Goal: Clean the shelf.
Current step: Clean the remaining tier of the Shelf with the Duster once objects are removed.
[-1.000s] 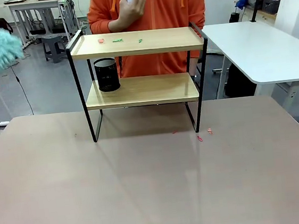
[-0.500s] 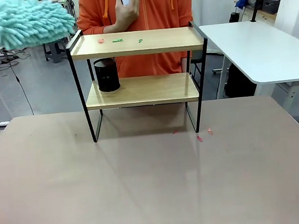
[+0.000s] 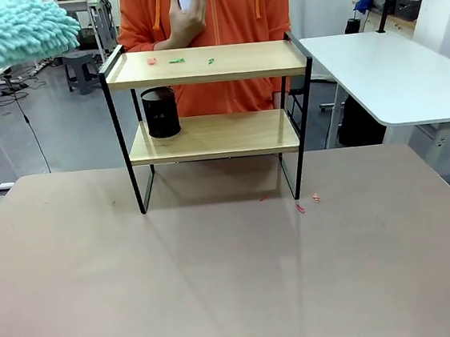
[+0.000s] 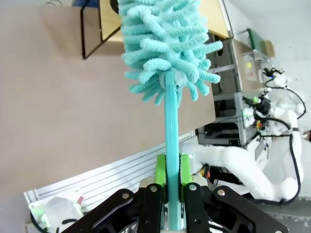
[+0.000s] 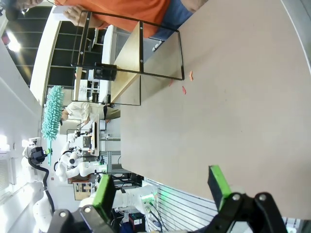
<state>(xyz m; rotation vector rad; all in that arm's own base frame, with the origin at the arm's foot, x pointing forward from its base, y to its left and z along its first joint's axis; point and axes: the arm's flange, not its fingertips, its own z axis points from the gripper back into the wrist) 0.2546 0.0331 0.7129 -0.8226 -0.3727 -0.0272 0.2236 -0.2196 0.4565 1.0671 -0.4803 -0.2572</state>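
The left jaws squeeze the duster (image 4: 165, 53) stick, up high, away from the shelf (image 3: 246, 59). The right jaws are wide apart.

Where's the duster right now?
Front view, upper left: the teal duster is in the air left of the shelf, its handle clamped in the left claw.

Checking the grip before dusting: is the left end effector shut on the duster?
Shut: left end effector pads clamp the duster handle.

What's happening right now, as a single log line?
left end effector: shut on duster | duster: high, left of shelf | shelf top: coloured scraps | right end effector: open, empty
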